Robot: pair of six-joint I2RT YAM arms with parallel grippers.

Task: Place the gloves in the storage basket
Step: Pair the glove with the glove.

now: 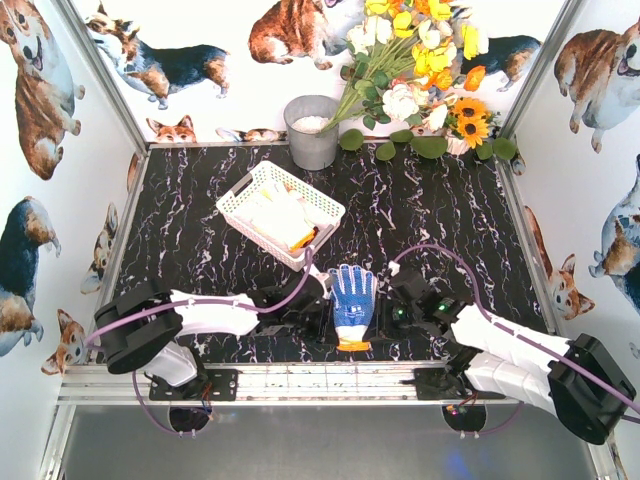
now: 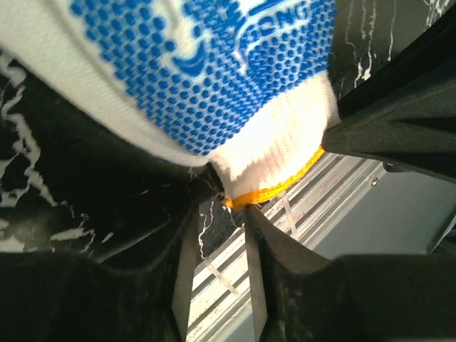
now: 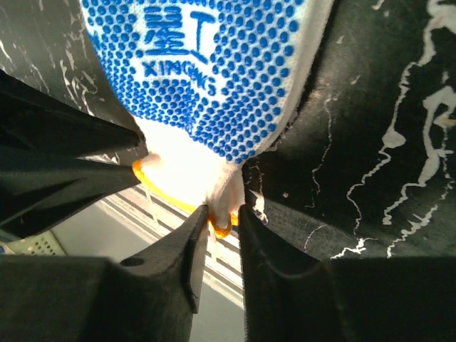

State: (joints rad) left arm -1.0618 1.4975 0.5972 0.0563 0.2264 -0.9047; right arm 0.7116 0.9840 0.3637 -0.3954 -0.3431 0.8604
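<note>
The right gripper (image 3: pixel 222 211) is being shown with its jaws narrow, and a fold of the orange-trimmed cuff of the blue-dotted glove (image 3: pixel 214 85) is lying between their tips, not yet pinched. The left gripper (image 2: pixel 221 210) is likewise being shown with narrow jaws, and the other corner of the same cuff is lying at their tips. Whether that corner is truly being gripped cannot be told.

In the overhead view, the glove is being shown lying flat, dotted palm up, at the lower centre of the frame. Its cuff is pointing towards the bottom edge, between the two arms on the black marbled worktop (image 1: pixel 450 230). The storage basket (image 1: pixel 243 185) is being shown up and to the left of it, well apart, with pale gloves (image 1: pixel 280 215) lying inside.

The glove is being judged light, soft and limp, so it will likely be drooping once lifted, with its fingers trailing. The ribbed cuff, thicker than the knit body, is being judged the soundest place to be taken hold of. The trailing fingers may be catching on the basket's lattice rim.
</note>
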